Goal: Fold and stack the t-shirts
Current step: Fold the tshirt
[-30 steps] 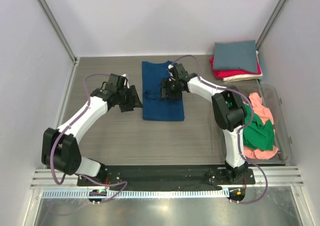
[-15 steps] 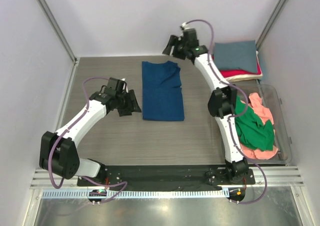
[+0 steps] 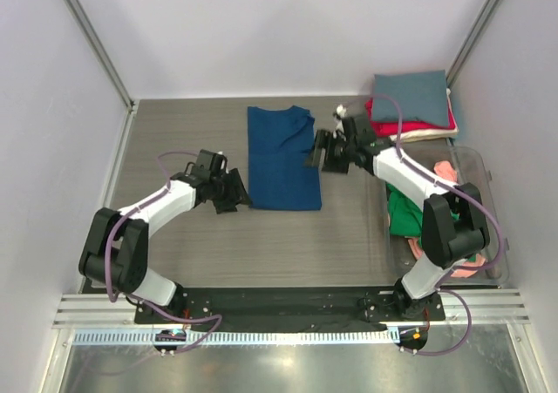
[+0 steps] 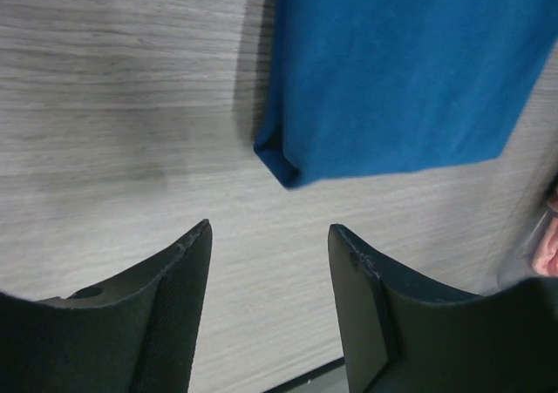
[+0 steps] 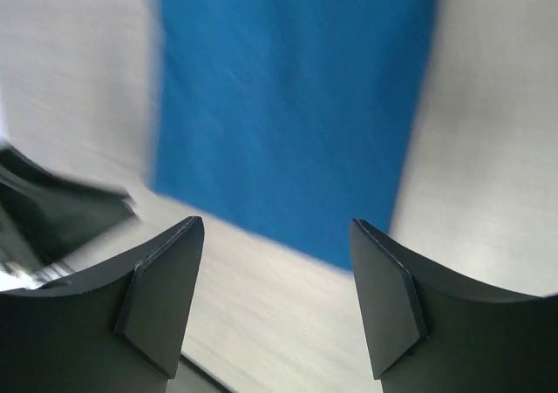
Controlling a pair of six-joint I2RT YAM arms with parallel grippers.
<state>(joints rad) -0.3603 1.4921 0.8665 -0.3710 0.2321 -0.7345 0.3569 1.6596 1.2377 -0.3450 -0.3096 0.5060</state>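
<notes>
Currently blue shirt (image 3: 283, 158) lies folded on table (image 3: 349, 232); left gripper (image 3: 235, 192) and right gripper (image 3: 321, 154) flank it, both jaws apart, empty.

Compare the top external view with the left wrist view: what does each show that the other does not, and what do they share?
Only the top external view shows the folded stack at the far right, the green t-shirt in the clear bin, and the right gripper. Only the left wrist view shows the left gripper open with bare table between its fingers, and the layered fold at the near-left corner of the blue t-shirt. Both show the blue t-shirt, the table and the left gripper.
</notes>
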